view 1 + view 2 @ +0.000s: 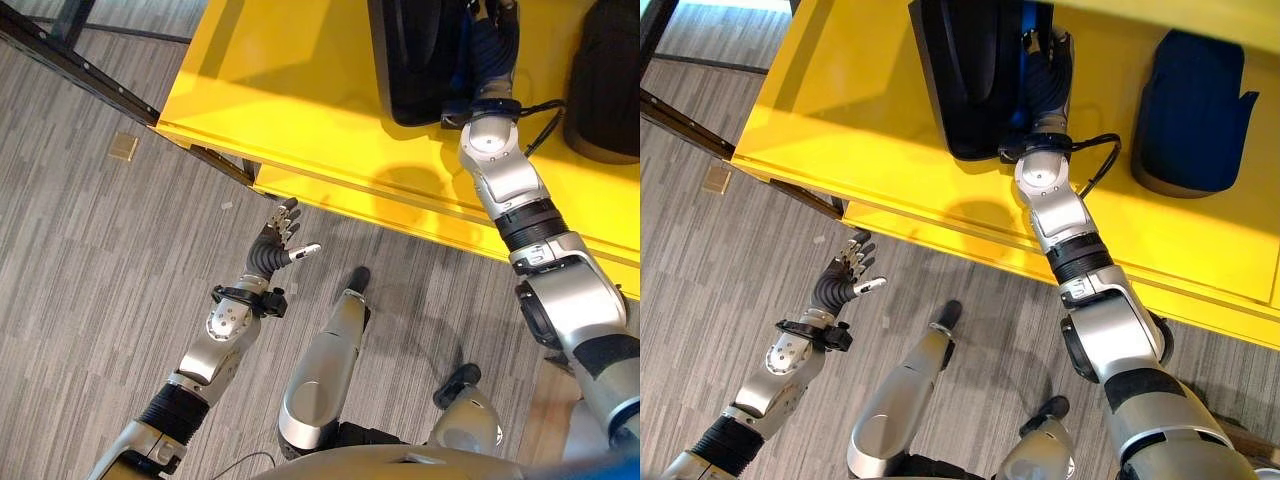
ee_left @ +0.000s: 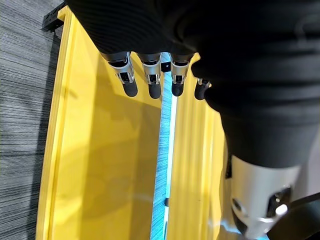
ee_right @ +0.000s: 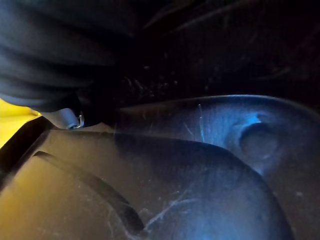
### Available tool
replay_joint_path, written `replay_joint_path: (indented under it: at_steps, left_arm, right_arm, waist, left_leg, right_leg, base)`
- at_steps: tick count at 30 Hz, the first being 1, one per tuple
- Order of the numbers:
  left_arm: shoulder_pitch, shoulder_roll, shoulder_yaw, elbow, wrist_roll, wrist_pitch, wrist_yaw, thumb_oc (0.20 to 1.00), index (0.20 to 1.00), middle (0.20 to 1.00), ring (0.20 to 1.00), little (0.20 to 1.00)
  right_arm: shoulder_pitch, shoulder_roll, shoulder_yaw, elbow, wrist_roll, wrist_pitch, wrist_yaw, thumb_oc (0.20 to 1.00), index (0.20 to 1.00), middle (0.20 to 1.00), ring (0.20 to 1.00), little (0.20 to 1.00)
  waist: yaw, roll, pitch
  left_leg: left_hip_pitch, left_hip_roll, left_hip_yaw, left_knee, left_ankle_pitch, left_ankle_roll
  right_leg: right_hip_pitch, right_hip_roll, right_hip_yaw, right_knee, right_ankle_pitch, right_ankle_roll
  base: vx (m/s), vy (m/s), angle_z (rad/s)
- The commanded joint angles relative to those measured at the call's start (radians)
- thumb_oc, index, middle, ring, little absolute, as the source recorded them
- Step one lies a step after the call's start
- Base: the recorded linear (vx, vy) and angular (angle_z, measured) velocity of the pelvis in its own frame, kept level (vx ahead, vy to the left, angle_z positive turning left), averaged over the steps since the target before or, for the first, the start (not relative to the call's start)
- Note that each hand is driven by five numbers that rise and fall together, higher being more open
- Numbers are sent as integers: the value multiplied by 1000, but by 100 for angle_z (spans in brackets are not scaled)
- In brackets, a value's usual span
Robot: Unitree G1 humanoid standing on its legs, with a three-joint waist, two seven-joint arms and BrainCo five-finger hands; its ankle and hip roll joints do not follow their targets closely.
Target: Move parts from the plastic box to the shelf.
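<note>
The right hand (image 1: 1045, 62) reaches up at about 12 o'clock and lies against the near side of a black part (image 1: 965, 70) on the yellow shelf (image 1: 840, 110); its dark ribbed cover and fingers merge with the part's dark surface, but the fingers are curled round it. In the right wrist view the part's black, scratched, curved plastic (image 3: 200, 165) sits just beside the hand, with a sliver of yellow at the edge. A second dark part (image 1: 1195, 110) stands on the same shelf at about 3 o'clock from the hand, well apart from the first. The left hand (image 1: 277, 240) hangs over the grey striped floor (image 1: 90, 260) at about 8 o'clock from the shelf's near edge, fingers straight and loosely spread, thumb out to the side, holding nothing. In the left wrist view its fingers (image 2: 129, 80) point along the shelf's yellow boards.
</note>
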Motion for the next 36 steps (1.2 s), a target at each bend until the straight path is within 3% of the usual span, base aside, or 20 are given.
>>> replay_joint_path:
  at_steps: [1,9,15,36]
  left_arm:
    - [-3,19,4,-42,-20,-49,30,1000,1000,1000,1000,1000]
    - [-4,19,-4,-35,-26,-52,42,1000,1000,1000,1000,1000]
    - [-16,21,-15,-29,-32,-56,51,1000,1000,1000,1000,1000]
    - [-35,51,-39,-39,-58,-71,65,1000,1000,1000,1000,1000]
  right_arm:
    - [-129,-4,-35,-33,17,-66,-30,200,200,200,200,200]
    - [-154,-25,-55,-27,18,-69,-56,200,200,200,200,200]
    - [-198,-40,-75,40,44,-77,-93,200,200,200,200,200]
    - [-325,-63,-57,299,175,-99,-124,200,200,200,200,200]
  waist:
    - [-8,4,-18]
    - [-16,12,-13]
    - [-21,8,-11]
    - [-2,11,-17]
  left_leg:
    - [-9,63,64,80,-119,15]
    - [-102,52,67,161,-137,20]
    - [-134,52,59,151,-122,16]
    - [-140,55,49,133,-115,11]
  right_leg:
    - [-146,10,98,138,21,-17]
    - [-253,3,131,242,-20,-25]
    - [-298,8,137,261,-27,-25]
    - [-294,13,117,249,-32,-16]
  base:
    - [-78,77,-11]
    - [-63,42,2]
    - [-47,-2,-1]
    - [-2,-1,0]
